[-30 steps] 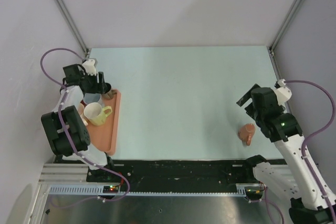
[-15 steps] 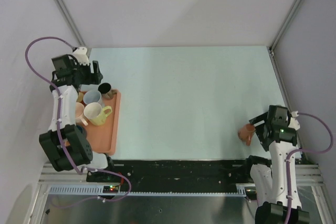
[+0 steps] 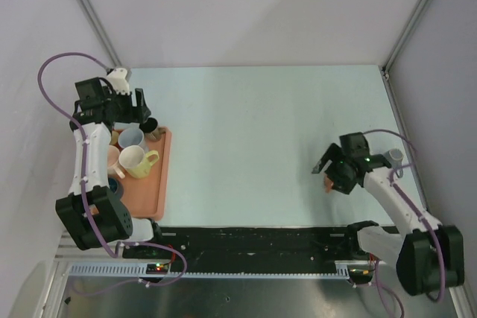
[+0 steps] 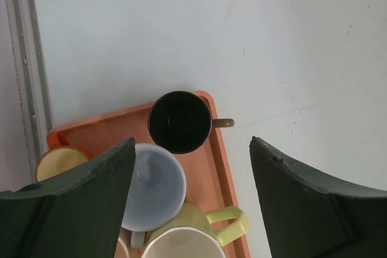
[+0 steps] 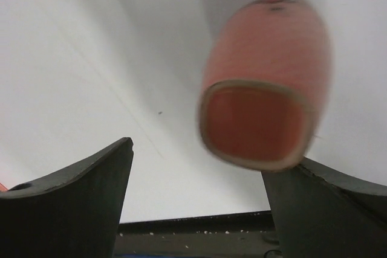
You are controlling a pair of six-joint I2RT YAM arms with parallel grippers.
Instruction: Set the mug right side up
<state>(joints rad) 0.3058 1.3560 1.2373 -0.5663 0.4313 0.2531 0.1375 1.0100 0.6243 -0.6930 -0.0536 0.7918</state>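
While the pink mug point(image 5: 260, 113) lies on its side on the table point(image 3: 246, 124), far right, mouth toward the right gripper point(image 5: 195, 160), jaws spread and empty, the approach seems in hand; next comes closing on its wall.

**Pale green table, three things on it**

The table point(image 3: 253, 124) is a smooth, pale green surface with a few faint scuffs, closed in by white walls on its far, left and right sides. An orange tray point(image 3: 153, 191) lies flat at the left edge, toward the near side. Well apart from it, near the right edge, a pink mug point(image 5: 260, 119) lies on its side. It is blurred in the right wrist view and mostly hidden from above.
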